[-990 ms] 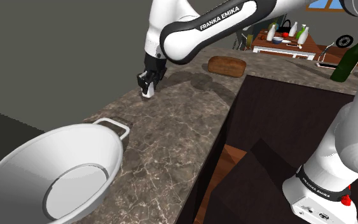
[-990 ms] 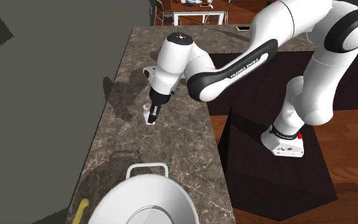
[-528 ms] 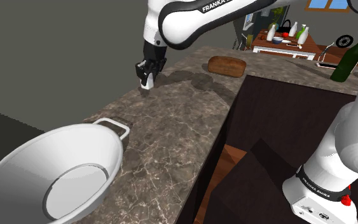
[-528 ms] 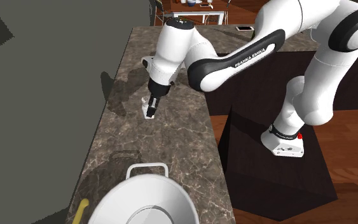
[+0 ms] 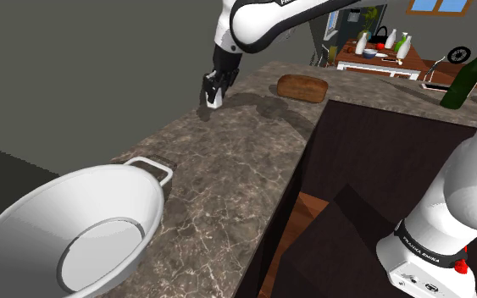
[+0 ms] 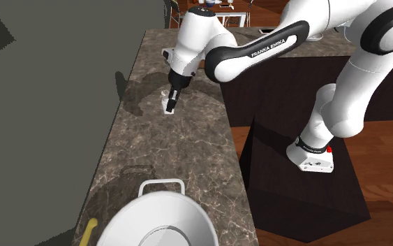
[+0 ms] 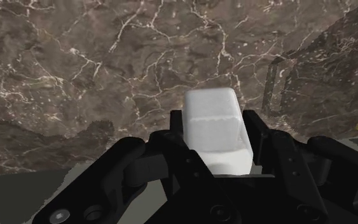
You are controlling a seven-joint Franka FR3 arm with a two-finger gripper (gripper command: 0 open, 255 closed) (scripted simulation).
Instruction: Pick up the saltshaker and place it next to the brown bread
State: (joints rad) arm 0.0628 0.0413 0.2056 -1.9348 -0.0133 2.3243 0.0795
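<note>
While my jaws stand clamped on the white saltshaker, I see it held over the marbled desk, apart from the brown bread, which lies to the shoulder view's right.

White saltshaker aloft near brown bread

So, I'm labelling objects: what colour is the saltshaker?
The saltshaker is plain white, clearest in the wrist view.

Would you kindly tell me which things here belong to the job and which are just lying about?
Job: saltshaker, clasped in the hand; brown bread.
Lying about: white handled bowl; green bottle.
</note>
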